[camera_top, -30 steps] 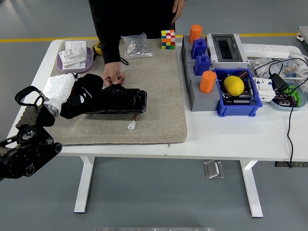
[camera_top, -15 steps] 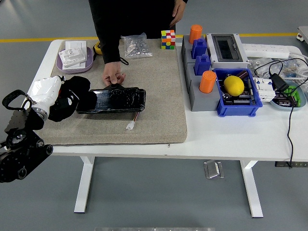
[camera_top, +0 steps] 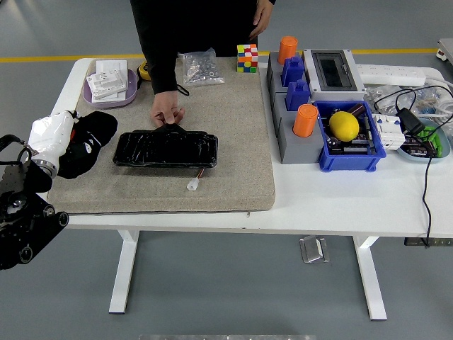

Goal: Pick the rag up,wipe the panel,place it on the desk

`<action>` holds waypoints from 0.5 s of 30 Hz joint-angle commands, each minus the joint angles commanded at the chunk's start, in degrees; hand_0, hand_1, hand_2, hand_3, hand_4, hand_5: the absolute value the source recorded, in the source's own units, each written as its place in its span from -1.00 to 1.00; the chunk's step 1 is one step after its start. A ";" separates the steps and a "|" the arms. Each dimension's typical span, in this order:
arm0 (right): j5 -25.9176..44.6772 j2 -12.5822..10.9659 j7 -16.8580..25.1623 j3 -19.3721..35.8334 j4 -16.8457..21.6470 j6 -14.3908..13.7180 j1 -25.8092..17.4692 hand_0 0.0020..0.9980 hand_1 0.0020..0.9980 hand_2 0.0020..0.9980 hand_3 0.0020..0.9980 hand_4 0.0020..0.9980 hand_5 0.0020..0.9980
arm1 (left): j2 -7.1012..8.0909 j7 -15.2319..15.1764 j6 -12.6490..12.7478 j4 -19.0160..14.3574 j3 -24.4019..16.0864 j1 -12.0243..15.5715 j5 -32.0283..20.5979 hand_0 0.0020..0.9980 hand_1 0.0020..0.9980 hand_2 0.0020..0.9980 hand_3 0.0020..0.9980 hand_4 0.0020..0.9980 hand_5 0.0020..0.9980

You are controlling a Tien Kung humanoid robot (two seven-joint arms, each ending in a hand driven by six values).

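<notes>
Left hand (camera_top: 51, 134), white-covered, sits at the 9 o'clock edge of the grey mat (camera_top: 233, 142), closed around the black rag (camera_top: 88, 140) (the fingers themselves are mostly hidden by cloth). Rag lies on the mat's left margin, just beside the glossy black panel (camera_top: 166, 149) but apart from it. Panel lies flat, long axis 9-to-3. A person's hand (camera_top: 167, 113) pinches the panel's far edge near 12 o'clock. Small white connector (camera_top: 193, 185) on a short wire at the panel's 5 o'clock. White tabletop (camera_top: 340, 198) carries the mat.
</notes>
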 joint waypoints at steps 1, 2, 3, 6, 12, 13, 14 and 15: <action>0.00 -0.01 -0.01 -0.03 0.00 -0.02 0.03 0.45 0.33 0.39 0.17 0.89 0.17 | -0.24 -0.37 0.32 0.58 0.00 0.02 -0.51 -0.57 -0.73 -0.01 -0.19 -0.24 -1.00; 0.13 -0.02 0.01 -0.19 0.00 -0.03 0.07 0.45 0.33 0.39 0.17 0.89 0.17 | -0.49 -0.81 0.69 1.19 -0.06 0.07 -0.95 -0.56 -0.68 0.00 -0.18 -0.25 -1.00; 0.24 -0.04 0.02 -0.31 0.00 -0.03 0.10 0.45 0.33 0.39 0.17 0.89 0.17 | -0.73 -1.26 1.00 1.78 -0.07 0.11 -1.51 -0.56 -0.68 0.00 -0.18 -0.25 -1.00; 0.39 -0.13 -0.02 -0.47 0.00 -0.02 0.17 0.45 0.33 0.39 0.17 0.89 0.17 | -1.32 -2.67 1.58 2.94 -0.29 0.20 -2.97 -0.56 -0.68 0.00 -0.18 -0.25 -1.00; 0.57 -0.15 -0.01 -0.58 0.00 0.01 0.29 0.45 0.33 0.39 0.17 0.89 0.17 | -1.73 -4.02 1.12 4.51 -0.56 -0.05 -5.86 -0.41 -0.33 0.05 -0.03 -0.08 -1.00; 0.75 -0.16 0.06 -0.73 0.00 0.00 0.34 0.45 0.33 0.39 0.17 0.89 0.17 | -1.67 -4.36 0.88 4.64 -0.46 -0.05 -6.81 -0.41 -0.33 0.05 -0.03 -0.08 -1.00; 0.89 -0.18 0.11 -0.85 0.00 0.00 0.40 0.46 0.33 0.39 0.18 0.89 0.17 | -1.66 -4.59 0.61 4.79 -0.44 -0.07 -7.35 -0.28 0.04 0.23 0.07 0.02 -0.99; 0.83 -0.17 0.09 -0.76 0.00 0.00 0.44 0.46 0.33 0.39 0.18 0.89 0.17 | -1.70 -4.65 0.29 4.99 -0.47 -0.10 -7.59 -0.28 0.04 0.23 0.07 0.02 -0.99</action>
